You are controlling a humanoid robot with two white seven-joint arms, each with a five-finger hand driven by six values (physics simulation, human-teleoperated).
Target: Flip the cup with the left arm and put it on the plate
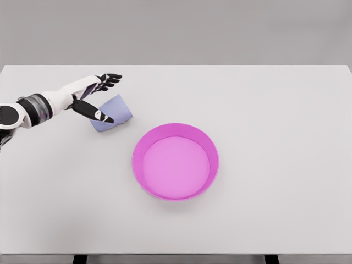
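A pale blue cup (pixel 114 112) lies tilted on the white table (pixel 264 110), left of centre. My left hand (pixel 102 96) reaches in from the left edge and sits over the cup's upper left side. Its fingers (pixel 110 78) stretch out past the cup's far side, and the thumb (pixel 94 113) lies across the cup's near left part. The hand is spread and not closed around the cup. A magenta plate (pixel 138 149) with a raised rim rests to the lower right of the cup, a short gap away.
The table's front edge (pixel 176 253) runs along the bottom of the view, with dark legs showing below it. A grey wall fills the background behind the table.
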